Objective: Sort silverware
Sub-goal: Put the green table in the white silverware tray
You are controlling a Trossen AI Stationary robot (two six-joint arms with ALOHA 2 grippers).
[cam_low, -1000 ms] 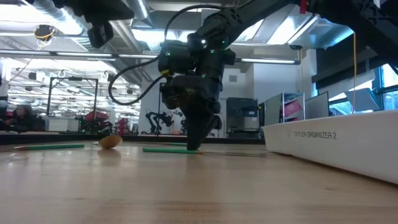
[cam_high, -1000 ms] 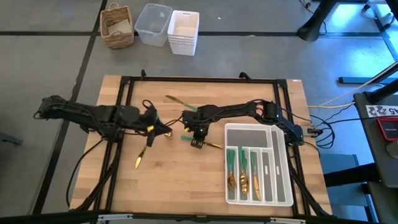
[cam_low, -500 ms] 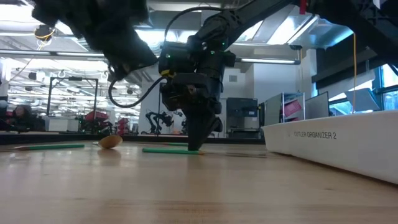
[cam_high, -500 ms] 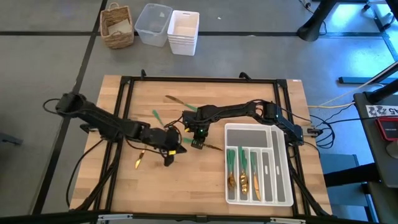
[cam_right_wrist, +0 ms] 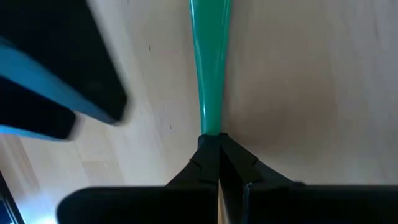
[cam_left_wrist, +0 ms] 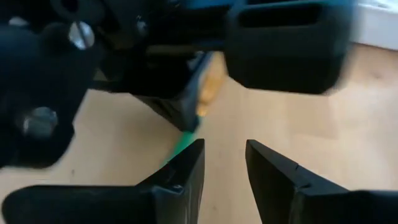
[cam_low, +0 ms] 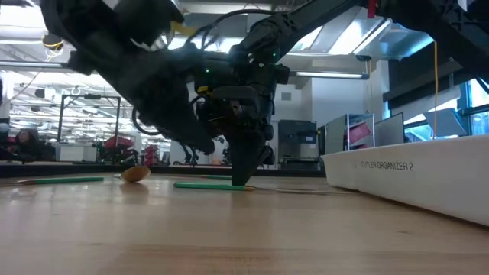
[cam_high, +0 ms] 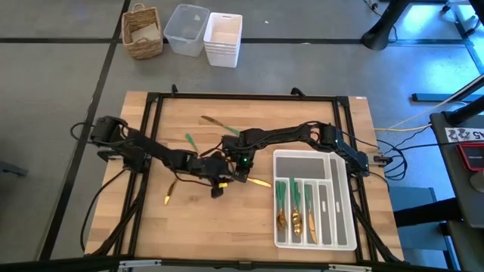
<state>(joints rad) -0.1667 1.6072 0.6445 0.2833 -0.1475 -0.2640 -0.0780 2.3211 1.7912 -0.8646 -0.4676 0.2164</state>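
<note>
The right gripper (cam_high: 242,173) is pinching a green-handled utensil (cam_right_wrist: 211,68) on the table; the left gripper (cam_high: 218,186), fingers spread, is hovering at its eight o'clock.

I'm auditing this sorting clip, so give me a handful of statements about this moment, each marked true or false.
1. The right gripper is clamped on a green-handled utensil lying on the table. True.
2. The left gripper has its jaws apart. True.
3. The white tray is empty. False: green-handled pieces lie in its narrow slots.
4. The left gripper holds a fork. False: nothing sits between its jaws.
5. A wicker basket sits on the wooden table. False: it stands on the floor beyond.
</note>
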